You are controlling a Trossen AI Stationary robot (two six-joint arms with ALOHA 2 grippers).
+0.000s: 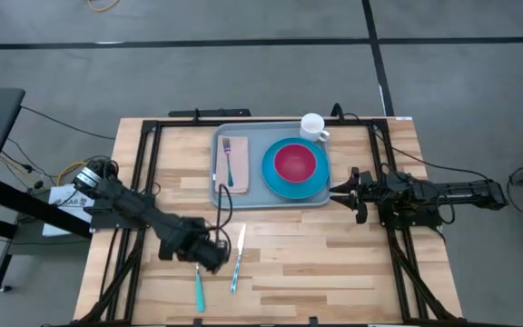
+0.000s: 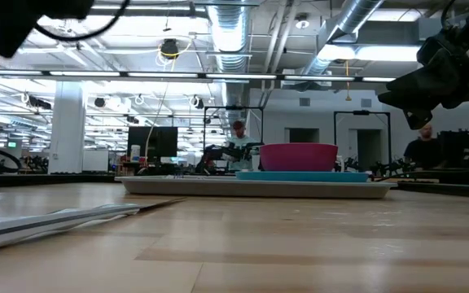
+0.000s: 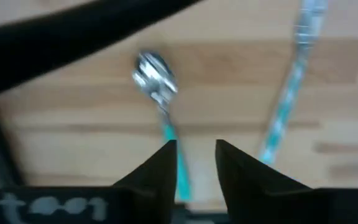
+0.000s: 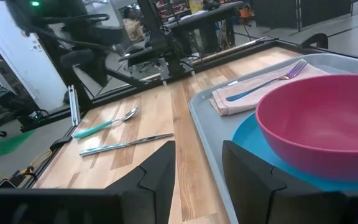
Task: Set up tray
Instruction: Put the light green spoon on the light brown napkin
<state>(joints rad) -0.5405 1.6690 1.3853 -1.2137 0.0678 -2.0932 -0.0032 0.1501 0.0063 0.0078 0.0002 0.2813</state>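
The left gripper (image 3: pixel 192 163) hangs with fingers spread, the spoon (image 3: pixel 159 93) lying just ahead between them; I'd drop straight and pinch the teal handle, sparing the knife (image 3: pixel 288 93) beside it; the tray (image 1: pixel 221 193) sits beyond; the right gripper (image 4: pixel 197 163) waits agape at its edge.

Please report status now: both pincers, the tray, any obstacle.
Left pincer open, above spoon handle. Right pincer open, beside tray. Knife lies beside spoon, apart.
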